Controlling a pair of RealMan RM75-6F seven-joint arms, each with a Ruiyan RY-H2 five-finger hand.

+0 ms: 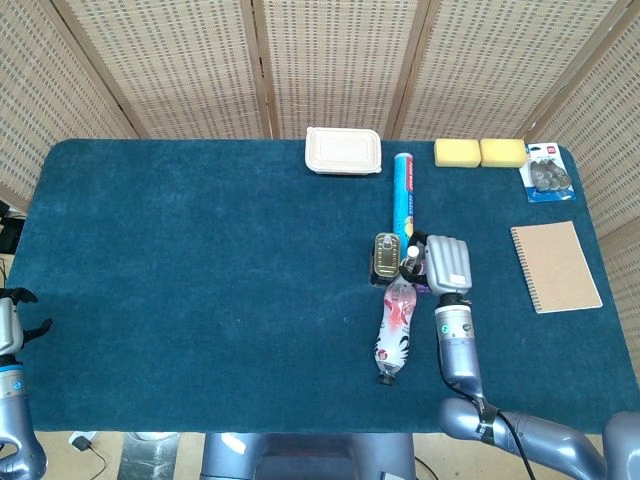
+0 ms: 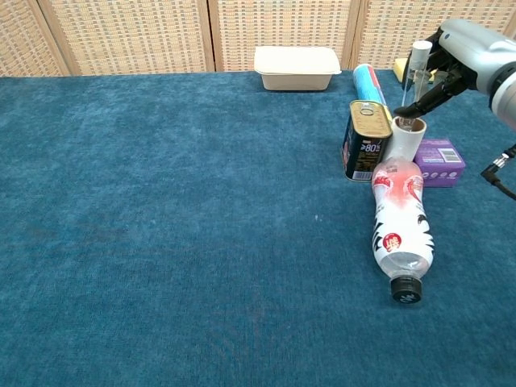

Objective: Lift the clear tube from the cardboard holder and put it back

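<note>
The clear tube (image 2: pixel 418 74) with a white cap stands nearly upright, pinched by the fingers of my right hand (image 2: pixel 470 50). Its lower end is at the mouth of the pale cardboard holder (image 2: pixel 405 142); I cannot tell whether it is still inside. In the head view my right hand (image 1: pixel 447 263) covers most of the holder and the tube. My left hand (image 1: pixel 9 322) hovers off the table's left front corner, fingers apart, holding nothing.
A tin can (image 2: pixel 367 139) stands against the holder's left, a purple box (image 2: pixel 440 162) to its right, and a plastic bottle (image 2: pixel 401 228) lies in front. A blue roll (image 1: pixel 404 194), a white lidded container (image 1: pixel 343 150), yellow sponges (image 1: pixel 480 152) and a notebook (image 1: pixel 555 266) lie around.
</note>
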